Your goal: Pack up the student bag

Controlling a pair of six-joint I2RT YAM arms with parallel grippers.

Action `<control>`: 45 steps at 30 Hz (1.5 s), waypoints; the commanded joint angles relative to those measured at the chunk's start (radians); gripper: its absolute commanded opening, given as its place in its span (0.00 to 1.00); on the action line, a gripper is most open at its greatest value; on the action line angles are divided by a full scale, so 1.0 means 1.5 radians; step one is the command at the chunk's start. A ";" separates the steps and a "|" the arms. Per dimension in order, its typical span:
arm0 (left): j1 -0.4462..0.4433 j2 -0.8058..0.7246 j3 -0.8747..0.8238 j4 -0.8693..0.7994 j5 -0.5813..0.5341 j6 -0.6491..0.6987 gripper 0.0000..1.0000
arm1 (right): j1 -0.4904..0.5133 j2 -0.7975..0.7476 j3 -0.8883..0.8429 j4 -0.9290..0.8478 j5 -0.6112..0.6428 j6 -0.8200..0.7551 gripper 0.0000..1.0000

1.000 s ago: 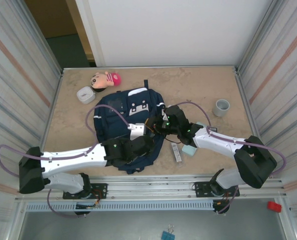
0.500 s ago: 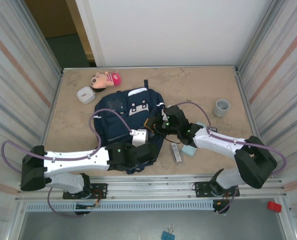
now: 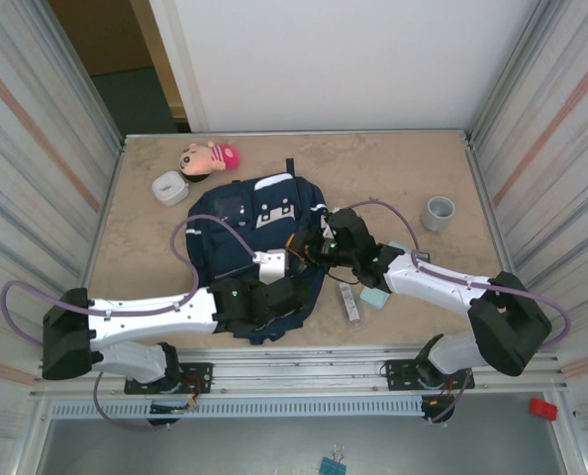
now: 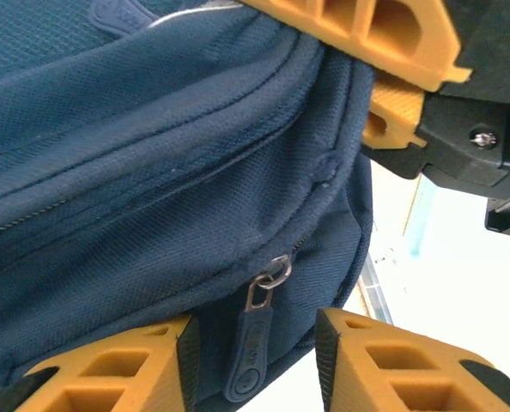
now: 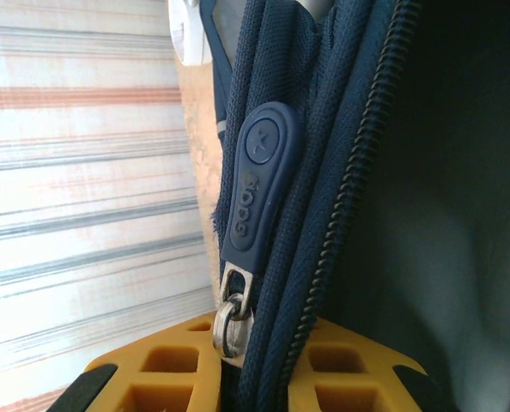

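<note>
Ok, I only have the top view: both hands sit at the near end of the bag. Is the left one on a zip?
Observer: Not yet. The left hand is open, and a zip pull hangs between its fingers with a gap on each side.
Operator: And the right?
Observer: The right hand is shut on the fabric edge of the bag, just below another zip pull.
Operator: Is that zip open?
Observer: Yes, a row of teeth lies bare, with the dark inside showing beside it.

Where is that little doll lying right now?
Seen from above, the doll lies in the far-left part of the table, just beyond the backpack and right beside a small white tub.
</note>
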State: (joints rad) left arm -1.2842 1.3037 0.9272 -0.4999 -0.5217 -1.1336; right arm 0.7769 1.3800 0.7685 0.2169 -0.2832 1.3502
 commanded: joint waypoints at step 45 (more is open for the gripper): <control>0.028 -0.205 -0.178 0.126 -0.024 0.138 0.00 | 0.005 0.019 -0.021 0.114 -0.038 0.044 0.42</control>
State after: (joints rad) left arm -1.2491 1.0142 0.6586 -0.3855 -0.5182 -0.9646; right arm 0.7719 1.3888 0.7250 0.3080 -0.3901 1.3846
